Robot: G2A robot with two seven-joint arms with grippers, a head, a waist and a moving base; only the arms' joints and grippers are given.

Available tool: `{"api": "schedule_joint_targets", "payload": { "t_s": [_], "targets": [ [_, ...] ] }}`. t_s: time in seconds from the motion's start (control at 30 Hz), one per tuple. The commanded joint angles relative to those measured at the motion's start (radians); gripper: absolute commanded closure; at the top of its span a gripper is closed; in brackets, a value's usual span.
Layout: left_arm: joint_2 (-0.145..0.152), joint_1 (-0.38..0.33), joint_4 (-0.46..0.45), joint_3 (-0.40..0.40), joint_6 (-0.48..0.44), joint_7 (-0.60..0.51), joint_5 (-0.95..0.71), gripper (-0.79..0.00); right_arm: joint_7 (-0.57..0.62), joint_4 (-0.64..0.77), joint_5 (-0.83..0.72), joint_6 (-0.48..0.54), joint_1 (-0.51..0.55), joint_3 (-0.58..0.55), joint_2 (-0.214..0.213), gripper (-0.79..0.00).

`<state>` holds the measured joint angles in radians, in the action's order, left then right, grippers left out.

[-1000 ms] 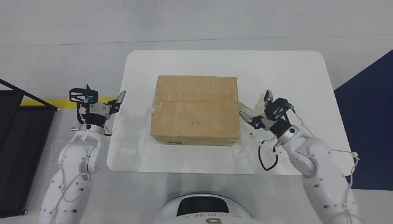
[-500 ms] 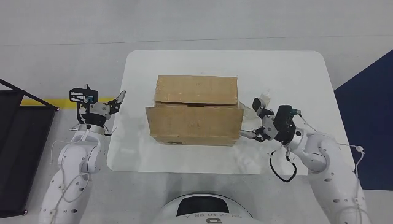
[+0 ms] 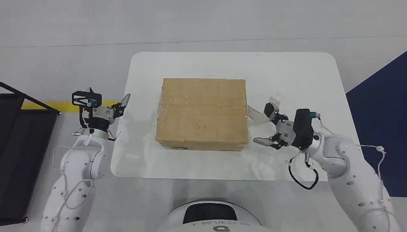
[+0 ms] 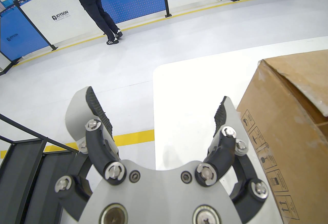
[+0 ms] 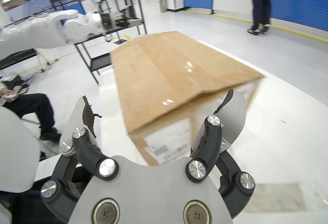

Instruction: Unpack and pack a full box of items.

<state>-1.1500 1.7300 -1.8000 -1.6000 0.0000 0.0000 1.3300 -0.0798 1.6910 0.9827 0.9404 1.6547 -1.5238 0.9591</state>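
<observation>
A brown cardboard box (image 3: 202, 112) sits mid-table with its two top flaps lying down along a centre seam. My left gripper (image 3: 119, 105) hangs open off the box's left end, a short gap away. In its wrist view the left gripper (image 4: 156, 96) holds nothing, and the box's corner (image 4: 289, 117) is beside it. My right gripper (image 3: 266, 125) stands open just off the box's right end. In the right wrist view the right gripper (image 5: 159, 96) faces the labelled end wall of the box (image 5: 164, 73), empty, with the flap's edge slightly raised above that wall.
The white table (image 3: 299, 79) has bare room behind and to the right of the box. A black rack (image 3: 19, 143) stands on the floor left of the table. A pale clear patch (image 5: 276, 196) lies on the table near the right gripper.
The box's near flap lifted half a second ago and has dropped flat again. My right gripper has drawn back from the box, toward the table's near right. The left arm kept still.
</observation>
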Motion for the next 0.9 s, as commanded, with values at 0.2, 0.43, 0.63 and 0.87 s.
{"api": "schedule_joint_targets", "payload": {
  "t_s": [0.2,0.43,0.63,0.87],
  "targets": [
    [0.0,0.0,0.0,0.0,0.0,0.0,0.0,-0.785,0.01,0.002,0.165,-0.34,-0.02,0.043,0.019,-0.785],
    [0.0,0.0,0.0,0.0,0.0,0.0,0.0,-0.785,0.047,-0.01,0.216,-0.395,-0.067,0.116,0.031,-0.785],
    [0.0,0.0,0.0,0.0,0.0,0.0,0.0,-0.785,0.031,-0.015,0.125,-0.23,-0.085,0.139,0.031,-0.785],
    [0.0,0.0,0.0,0.0,0.0,0.0,0.0,-0.785,0.064,-0.053,0.01,0.036,-0.118,0.121,0.018,-0.785]
  ]
}}
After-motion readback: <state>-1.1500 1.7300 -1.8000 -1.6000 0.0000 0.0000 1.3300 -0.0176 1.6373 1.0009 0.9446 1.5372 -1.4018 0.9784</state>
